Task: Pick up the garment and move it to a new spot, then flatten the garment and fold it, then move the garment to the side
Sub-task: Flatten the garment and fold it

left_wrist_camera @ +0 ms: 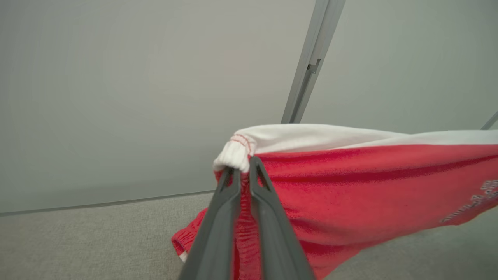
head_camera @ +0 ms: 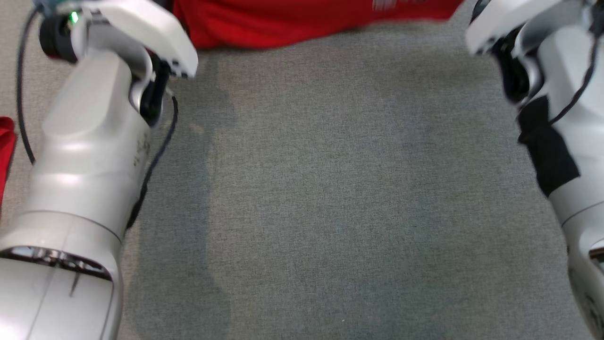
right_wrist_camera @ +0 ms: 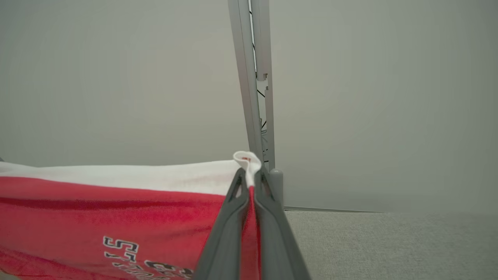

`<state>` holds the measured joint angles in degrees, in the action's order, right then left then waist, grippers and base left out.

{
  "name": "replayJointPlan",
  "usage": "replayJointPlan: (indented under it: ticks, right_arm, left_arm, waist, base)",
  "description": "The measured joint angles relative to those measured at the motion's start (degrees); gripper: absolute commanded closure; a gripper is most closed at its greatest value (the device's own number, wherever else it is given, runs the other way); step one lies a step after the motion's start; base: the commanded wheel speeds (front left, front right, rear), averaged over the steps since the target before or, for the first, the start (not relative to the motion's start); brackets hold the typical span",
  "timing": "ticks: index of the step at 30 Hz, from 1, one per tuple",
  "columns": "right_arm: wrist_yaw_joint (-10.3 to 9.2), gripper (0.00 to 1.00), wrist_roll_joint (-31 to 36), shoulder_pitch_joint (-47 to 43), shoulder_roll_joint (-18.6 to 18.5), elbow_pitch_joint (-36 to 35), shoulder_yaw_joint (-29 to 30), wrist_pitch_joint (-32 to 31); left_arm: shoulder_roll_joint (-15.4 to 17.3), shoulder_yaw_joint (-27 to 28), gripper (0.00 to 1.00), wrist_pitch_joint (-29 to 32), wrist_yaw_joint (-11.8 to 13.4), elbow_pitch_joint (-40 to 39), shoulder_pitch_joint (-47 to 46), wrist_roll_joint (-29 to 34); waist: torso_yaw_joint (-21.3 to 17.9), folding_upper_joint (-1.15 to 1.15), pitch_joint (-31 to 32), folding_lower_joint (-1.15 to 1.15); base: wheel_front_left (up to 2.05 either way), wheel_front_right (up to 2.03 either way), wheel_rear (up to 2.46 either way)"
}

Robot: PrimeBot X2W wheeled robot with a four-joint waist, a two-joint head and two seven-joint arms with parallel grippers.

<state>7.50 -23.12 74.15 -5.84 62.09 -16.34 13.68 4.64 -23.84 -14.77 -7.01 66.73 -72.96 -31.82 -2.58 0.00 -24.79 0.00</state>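
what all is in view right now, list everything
garment: one, red with a white band and lettering, held up and stretched between both grippers
red cloth: one piece, red, left edge of the head view; cannot tell if it belongs to the garment
floor: one, grey carpet, below the arms
wall: one, pale grey, behind the garment
post: one in each wrist view, grey metal, upright by the wall
cable: one, black, along the left arm
left arm: one, white, head view's left
right arm: one, white, head view's right
left gripper: one, dark grey, shut on the garment's white corner
right gripper: one, dark grey, shut on the other white corner
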Motion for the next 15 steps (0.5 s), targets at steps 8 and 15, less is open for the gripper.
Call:
replayJointPlan:
  ticks: [8, 15]
  right_arm:
    - [0.0, 1.0, -5.9, -8.1, 1.0, 2.7, -4.1, 1.0]
    - [-0.01, 1.0, -12.4, -24.3, -0.9, -7.8, -7.4, 1.3]
  left_arm:
    - [-1.3, -0.5, 1.0, -0.2, -0.4, 1.5, 6.3, -1.4]
    - [-1.6, -2.3, 1.0, -0.3, -0.5, -9.5, 20.8, -1.9]
  waist:
    - [0.1, 0.0, -1.2, 0.0]
    - [1.1, 0.0, 1.6, 0.0]
  base:
    - [0.0, 0.0, 0.0]
    - [0.0, 0.0, 0.0]
